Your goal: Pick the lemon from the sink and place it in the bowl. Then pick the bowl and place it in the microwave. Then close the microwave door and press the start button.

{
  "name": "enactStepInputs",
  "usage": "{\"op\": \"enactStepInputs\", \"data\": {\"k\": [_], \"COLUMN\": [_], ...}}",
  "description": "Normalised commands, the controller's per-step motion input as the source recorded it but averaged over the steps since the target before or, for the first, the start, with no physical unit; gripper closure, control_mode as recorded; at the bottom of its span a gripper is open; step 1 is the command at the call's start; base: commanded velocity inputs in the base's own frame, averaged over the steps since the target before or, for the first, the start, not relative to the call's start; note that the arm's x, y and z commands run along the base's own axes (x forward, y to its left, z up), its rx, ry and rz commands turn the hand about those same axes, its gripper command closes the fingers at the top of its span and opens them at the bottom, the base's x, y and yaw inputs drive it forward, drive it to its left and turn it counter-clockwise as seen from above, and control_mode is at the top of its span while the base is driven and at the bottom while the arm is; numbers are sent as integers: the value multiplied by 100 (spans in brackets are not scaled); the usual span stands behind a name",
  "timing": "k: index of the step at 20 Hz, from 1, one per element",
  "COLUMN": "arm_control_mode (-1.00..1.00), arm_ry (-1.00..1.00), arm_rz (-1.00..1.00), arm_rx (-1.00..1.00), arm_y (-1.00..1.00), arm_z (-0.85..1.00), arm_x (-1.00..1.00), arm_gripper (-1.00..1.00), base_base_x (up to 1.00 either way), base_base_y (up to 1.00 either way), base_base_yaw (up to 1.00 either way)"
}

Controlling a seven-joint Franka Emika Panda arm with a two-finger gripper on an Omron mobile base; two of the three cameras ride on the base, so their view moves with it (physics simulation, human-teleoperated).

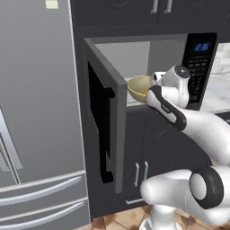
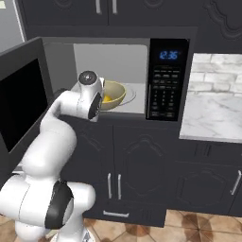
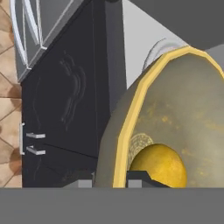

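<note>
Bowl (image 3: 183, 109): looked rigid, light and smooth, likely slippery; thin rim the best hold; tilted at the microwave (image 2: 118, 75) mouth, centre frame
Lemon (image 3: 158, 165): inside the bowl, low, free to roll
Gripper (image 3: 109, 181): pinched on the bowl's rim, one finger inside, one outside

fridge (image 1: 38, 112): tall grey, two curved drawer handles low, far left | lower cabinets (image 2: 142, 175): dark, paired silver handles | upper cabinets (image 2: 113, 12): dark, along top | marble counter (image 2: 212, 111): white-grey, at right, brick backsplash (image 2: 220, 75) behind | floor (image 2: 137, 231): tan tiles
</note>
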Motion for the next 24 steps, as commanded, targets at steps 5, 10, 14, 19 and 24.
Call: {"op": "enactStepInputs", "data": {"k": [5, 10, 14, 19, 24], "arm_control_mode": [-100, -100, -100, -100, -100], "arm_ry": [3, 0, 3, 2, -3], "arm_rz": [0, 11, 15, 14, 9], "arm_rx": [-4, -5, -4, -2, 0], "arm_y": [15, 37, 30, 4, -6], "arm_z": [0, -4, -31, -50, -14], "arm_x": [100, 79, 87, 80, -4], "arm_gripper": [100, 100, 100, 100, -100], "base_base_x": [0, 0, 0, 0, 0], "base_base_y": [0, 0, 0, 0, 0], "base_base_yaw": [0, 0, 0, 0, 0]}}
